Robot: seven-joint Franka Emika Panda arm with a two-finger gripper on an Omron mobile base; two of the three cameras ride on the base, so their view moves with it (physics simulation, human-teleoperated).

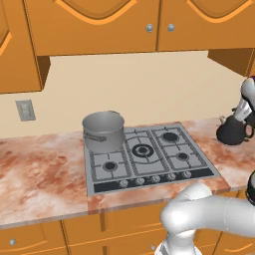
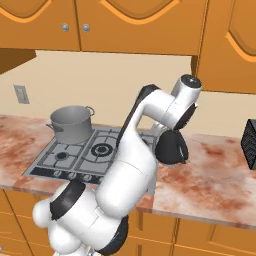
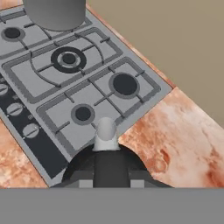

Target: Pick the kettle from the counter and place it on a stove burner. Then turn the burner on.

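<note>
Kettle (image 3: 107, 164) clamped in gripper (image 3: 106, 181) | beside cooktop (image 3: 52, 109) over counter (image 3: 175, 131) | right base: black box (image 2: 249, 142) far right

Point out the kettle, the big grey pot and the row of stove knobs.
kettle (image 1: 232, 132): left base view, on its round black body.
grey pot (image 1: 103, 130): left base view, on its front wall.
stove knobs (image 1: 155, 178): left base view, on the middle knob of the front strip.

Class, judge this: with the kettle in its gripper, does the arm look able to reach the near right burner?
Probably yes: the kettle hangs right of the cooktop, and that burner is bare.
</note>
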